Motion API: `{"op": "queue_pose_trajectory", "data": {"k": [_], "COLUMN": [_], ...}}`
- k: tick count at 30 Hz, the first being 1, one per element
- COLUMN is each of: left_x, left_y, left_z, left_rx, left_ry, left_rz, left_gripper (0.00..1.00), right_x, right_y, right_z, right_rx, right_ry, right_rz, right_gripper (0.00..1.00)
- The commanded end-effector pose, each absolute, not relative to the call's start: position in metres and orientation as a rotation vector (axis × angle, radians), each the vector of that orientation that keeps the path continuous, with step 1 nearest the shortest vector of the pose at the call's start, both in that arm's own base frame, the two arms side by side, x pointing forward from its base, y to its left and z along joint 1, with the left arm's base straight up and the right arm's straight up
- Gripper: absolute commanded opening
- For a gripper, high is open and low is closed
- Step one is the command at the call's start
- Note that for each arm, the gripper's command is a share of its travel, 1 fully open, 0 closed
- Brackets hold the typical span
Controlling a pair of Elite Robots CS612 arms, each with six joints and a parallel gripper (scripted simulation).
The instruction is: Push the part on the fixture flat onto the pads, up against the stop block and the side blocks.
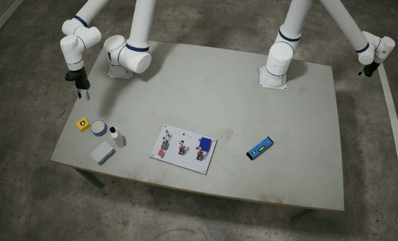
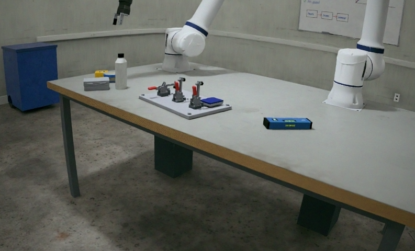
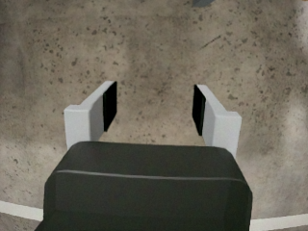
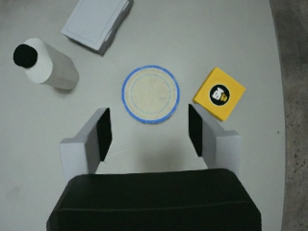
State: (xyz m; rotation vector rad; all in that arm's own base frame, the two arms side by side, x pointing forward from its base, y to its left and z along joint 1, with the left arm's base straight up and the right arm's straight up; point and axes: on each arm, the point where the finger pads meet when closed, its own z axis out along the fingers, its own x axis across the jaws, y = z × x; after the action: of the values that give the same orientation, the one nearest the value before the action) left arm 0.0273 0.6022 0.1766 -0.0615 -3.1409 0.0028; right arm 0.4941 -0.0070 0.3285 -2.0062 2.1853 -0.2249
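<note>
Here, the blue part [image 1: 205,144] [image 2: 212,101] sits on the fixture [image 1: 176,161] [image 2: 187,115] — the left gripper [image 1: 361,76] [image 3: 155,98] and right gripper [image 1: 83,95] [image 2: 118,20] [image 4: 149,121] are both wide open, holding nothing.

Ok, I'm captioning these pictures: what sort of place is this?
Probably a workshop or robotics lab: two white jointed arms bolted to a grey table, red-handled metal clamps, and a speckled concrete floor.
</note>
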Motion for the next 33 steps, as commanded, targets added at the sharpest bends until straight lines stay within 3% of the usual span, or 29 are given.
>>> {"op": "queue_pose_trajectory", "data": {"k": [1,33], "left_x": [0.024,0.023], "left_y": [0.603,0.604], "left_z": [0.177,0.177], "left_rx": [-0.06,-0.06], "left_ry": [-3.141,-3.141], "left_rz": [0.0,0.0], "left_gripper": [1.0,1.0], "right_x": [0.495,0.55], "right_y": [-0.007,0.059], "right_z": [0.329,0.341], "right_rx": [-2.006,-1.992], "right_ry": [2.185,2.211], "right_rz": [-0.227,-0.145], "right_gripper": [1.0,1.0]}}
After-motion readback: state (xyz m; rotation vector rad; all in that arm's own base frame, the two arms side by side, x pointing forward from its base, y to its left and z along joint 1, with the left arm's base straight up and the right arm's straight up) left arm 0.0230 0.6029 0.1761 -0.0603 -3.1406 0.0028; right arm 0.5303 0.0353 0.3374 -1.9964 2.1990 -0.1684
